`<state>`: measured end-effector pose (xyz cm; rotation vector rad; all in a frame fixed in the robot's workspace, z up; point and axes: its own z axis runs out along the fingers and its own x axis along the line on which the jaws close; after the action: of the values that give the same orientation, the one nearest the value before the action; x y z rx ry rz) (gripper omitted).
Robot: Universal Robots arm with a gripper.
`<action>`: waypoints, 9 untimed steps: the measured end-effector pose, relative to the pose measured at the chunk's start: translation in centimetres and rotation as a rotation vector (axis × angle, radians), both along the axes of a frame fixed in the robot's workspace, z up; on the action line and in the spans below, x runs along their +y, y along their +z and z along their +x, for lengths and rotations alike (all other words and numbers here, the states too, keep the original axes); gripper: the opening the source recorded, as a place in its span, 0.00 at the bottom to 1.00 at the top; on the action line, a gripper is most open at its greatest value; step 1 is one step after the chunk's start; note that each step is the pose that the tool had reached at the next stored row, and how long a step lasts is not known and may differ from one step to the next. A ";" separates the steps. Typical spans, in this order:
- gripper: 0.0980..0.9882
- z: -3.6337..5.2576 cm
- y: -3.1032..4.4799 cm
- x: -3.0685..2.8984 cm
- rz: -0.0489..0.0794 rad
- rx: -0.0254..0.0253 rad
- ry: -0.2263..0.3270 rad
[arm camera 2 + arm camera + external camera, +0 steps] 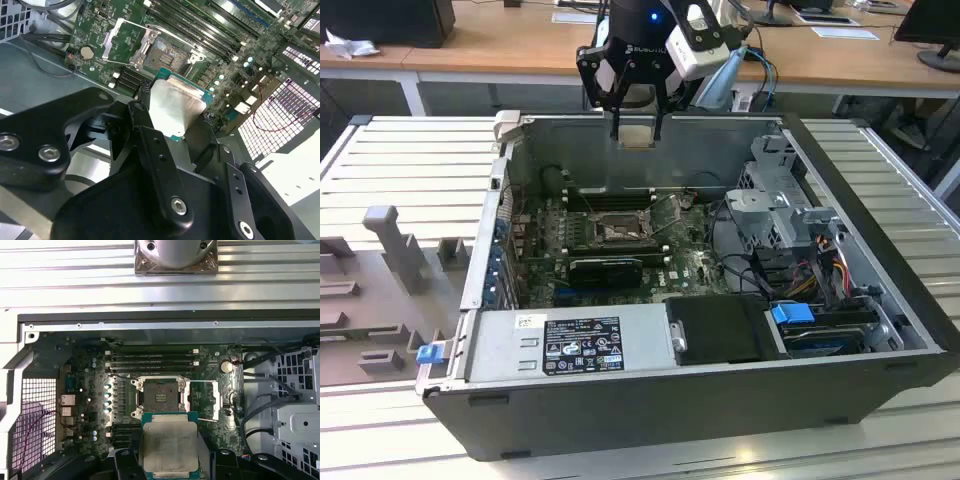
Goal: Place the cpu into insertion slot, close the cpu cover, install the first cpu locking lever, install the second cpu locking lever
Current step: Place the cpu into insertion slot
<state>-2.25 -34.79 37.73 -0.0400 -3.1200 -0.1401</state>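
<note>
My gripper [638, 128] hangs above the back wall of the open computer case [880, 260], shut on the cpu [638, 137]. The cpu is a flat square chip with a pale silver top and a green edge, clamped between the black fingers in both wrist views [175, 106] [169, 446]. Below it, the insertion slot [160, 399] [167, 50] [616, 230] on the green motherboard lies bare, its contact field showing. The cpu cover [206, 400] [122, 42], a thin metal frame, is swung open and lies beside the slot.
Memory slots [152, 360] run beside the socket. A silver-grey power supply [580, 345] and drive bay [720, 330] fill the case's near side, and a metal drive cage with cables [785, 215] stands at the exterior view's right. A ribbed metal table [410, 160] surrounds the case.
</note>
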 end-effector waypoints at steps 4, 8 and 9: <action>0.48 0.00 -0.02 0.00 0.000 0.0000 -0.028; 0.48 -0.01 -0.14 -0.03 0.000 0.0003 -0.029; 0.48 -0.01 -0.14 -0.03 0.000 0.0006 -0.029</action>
<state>-2.26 -34.82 37.59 -0.0849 -3.1198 -0.1404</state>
